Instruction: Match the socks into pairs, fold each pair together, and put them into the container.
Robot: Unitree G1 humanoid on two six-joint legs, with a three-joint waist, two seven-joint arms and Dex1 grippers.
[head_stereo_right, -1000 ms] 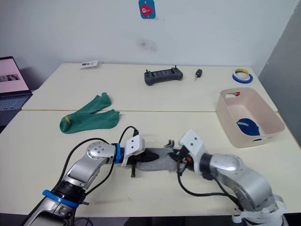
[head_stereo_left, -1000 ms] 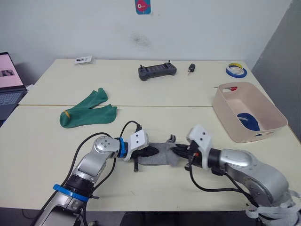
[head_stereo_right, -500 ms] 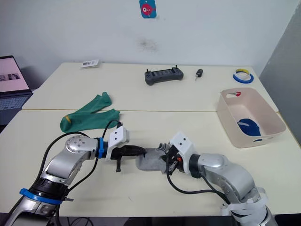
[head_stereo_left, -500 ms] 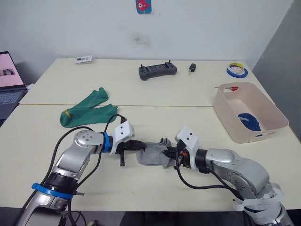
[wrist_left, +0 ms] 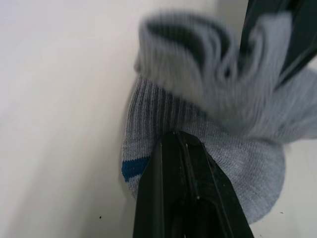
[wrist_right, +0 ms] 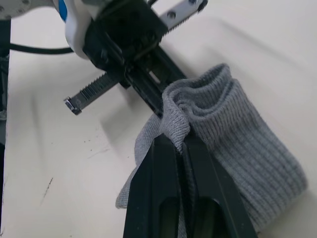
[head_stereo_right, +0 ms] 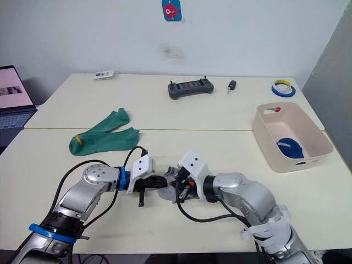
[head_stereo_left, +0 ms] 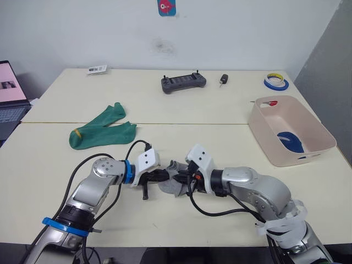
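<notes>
The grey socks [head_stereo_left: 173,180], ribbed knit with a blue cuff stripe, sit bunched at the near middle of the table [head_stereo_left: 220,115], pinched from the left by the left gripper [head_stereo_left: 163,176] and from the right by the right gripper [head_stereo_left: 183,177], both clamped on the fabric. The green socks [head_stereo_left: 102,132] with yellow tips lie far left of them, and the container [head_stereo_left: 290,132], a pale pink tub holding a dark blue pair [head_stereo_left: 290,141], stands at the far right. No writing can be read on the black controller [head_stereo_left: 183,83], the tape roll [head_stereo_left: 275,82] or the sticker [head_stereo_left: 167,7] on the wall.
</notes>
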